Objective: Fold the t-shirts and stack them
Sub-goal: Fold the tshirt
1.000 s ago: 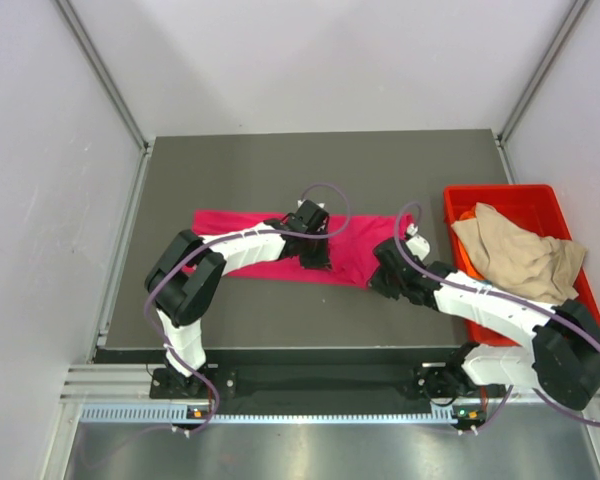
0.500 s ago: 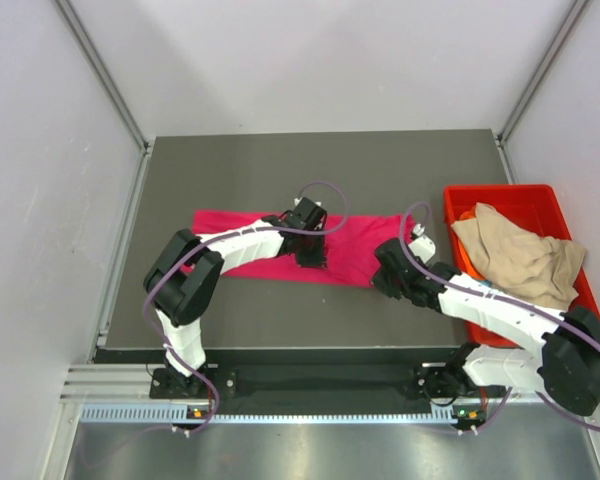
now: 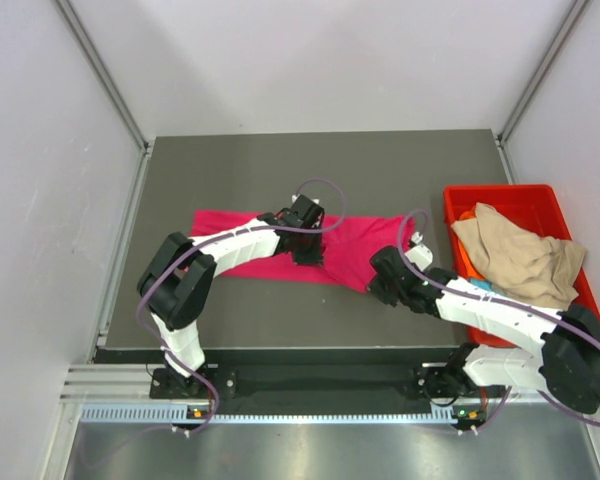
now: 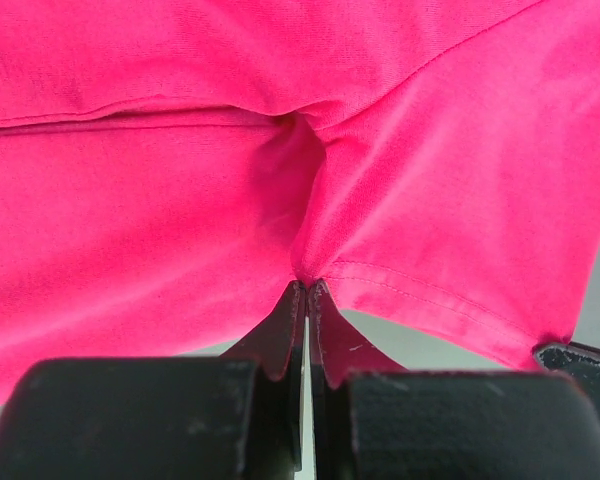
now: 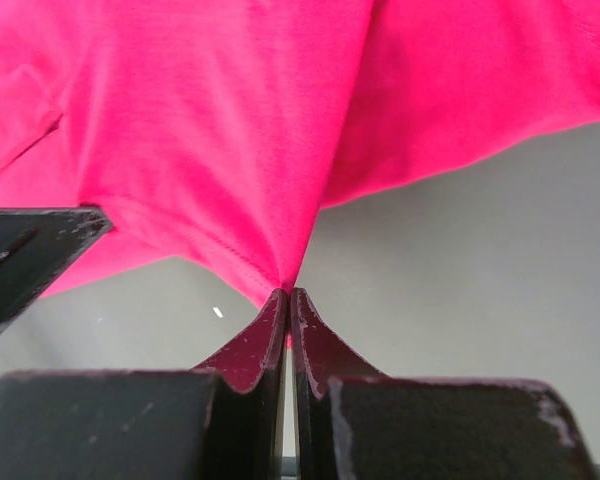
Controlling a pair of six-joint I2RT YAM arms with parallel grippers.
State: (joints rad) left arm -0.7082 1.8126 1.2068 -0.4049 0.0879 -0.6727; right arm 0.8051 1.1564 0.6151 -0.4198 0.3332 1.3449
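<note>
A magenta-pink t-shirt (image 3: pixel 260 252) lies stretched across the middle of the dark table. My left gripper (image 3: pixel 308 258) is shut on the shirt's near hem at its middle; the left wrist view shows the cloth (image 4: pixel 180 200) pinched at the fingertips (image 4: pixel 307 287). My right gripper (image 3: pixel 372 284) is shut on the shirt's near right corner; the right wrist view shows the hem (image 5: pixel 220 150) held at the fingertips (image 5: pixel 286 293) above the table. A tan-beige t-shirt (image 3: pixel 520 258) lies in the red bin, with a bit of orange cloth (image 3: pixel 467 213) and turquoise cloth (image 3: pixel 483 285) under it.
The red plastic bin (image 3: pixel 500 194) stands at the table's right edge, next to the right arm. The dark table (image 3: pixel 280 170) has raised metal rails along its left and right sides. White walls close in the back and sides.
Both grippers have stayed nearly in place with the shirt's hem held. The shirt's right corner has been pulled in a little.
</note>
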